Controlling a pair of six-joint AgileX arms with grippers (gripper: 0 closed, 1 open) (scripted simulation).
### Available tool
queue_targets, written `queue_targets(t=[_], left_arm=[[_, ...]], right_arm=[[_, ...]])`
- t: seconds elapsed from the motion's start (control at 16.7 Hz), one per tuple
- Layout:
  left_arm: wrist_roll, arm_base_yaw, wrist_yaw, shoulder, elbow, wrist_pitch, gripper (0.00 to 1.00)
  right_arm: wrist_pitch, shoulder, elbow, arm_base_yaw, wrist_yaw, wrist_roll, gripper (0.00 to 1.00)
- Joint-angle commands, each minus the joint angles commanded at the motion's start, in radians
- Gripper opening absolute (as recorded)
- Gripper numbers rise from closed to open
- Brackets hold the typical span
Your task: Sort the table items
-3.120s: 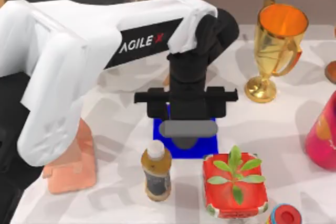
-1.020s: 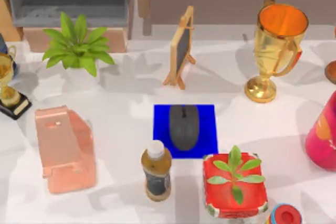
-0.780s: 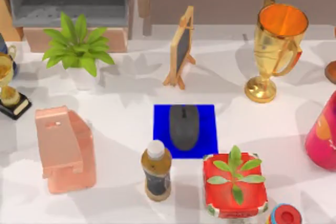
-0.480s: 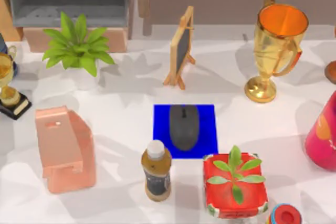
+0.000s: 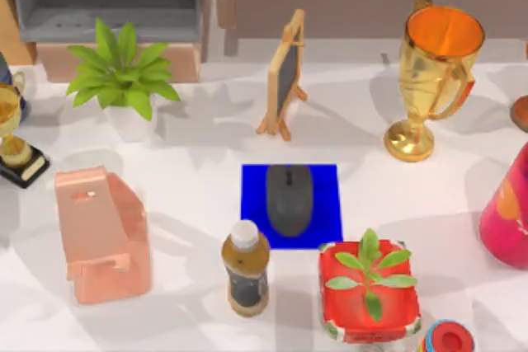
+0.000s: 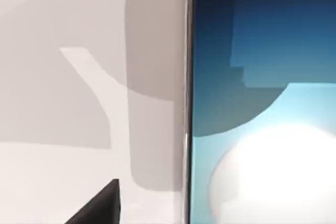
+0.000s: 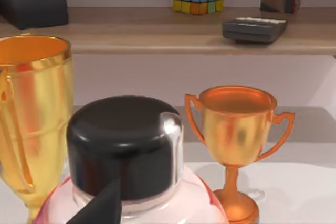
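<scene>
Mouse flat on blue pad, tabletop centre toward near edge, brown bottle just beside pad's near-left corner. My left wrist view: smartphone lying on white tabletop, screen up. Pincer state, either arm: cannot tell.

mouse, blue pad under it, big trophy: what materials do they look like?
Mouse: looks like matte dark grey plastic, no glints on the shell. Blue pad: flat, uniformly saturated, no sheen, so probably fabric or rubber, though that is unclear. Big trophy: glossy gold, likely polished metal or plated plastic, with bright reflections on cup and base.
</scene>
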Motion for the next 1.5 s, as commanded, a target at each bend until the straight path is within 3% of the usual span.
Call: queue_targets(t=[0.42, 1.2, 1.5], left_arm=[[0.002, 0.002, 0.0, 0.04, -0.054, 0.085, 1.0], [0.002, 0.002, 0.0, 0.04, -0.054, 0.085, 0.02], [0.002, 0.002, 0.0, 0.04, -0.054, 0.085, 0.0]], right_arm=[[0.0, 0.0, 0.0, 0.0, 0.0, 0.0, 1.0], [0.0, 0.0, 0.0, 0.0, 0.0, 0.0, 1.0], [0.0, 0.0, 0.0, 0.0, 0.0, 0.0, 1.0]])
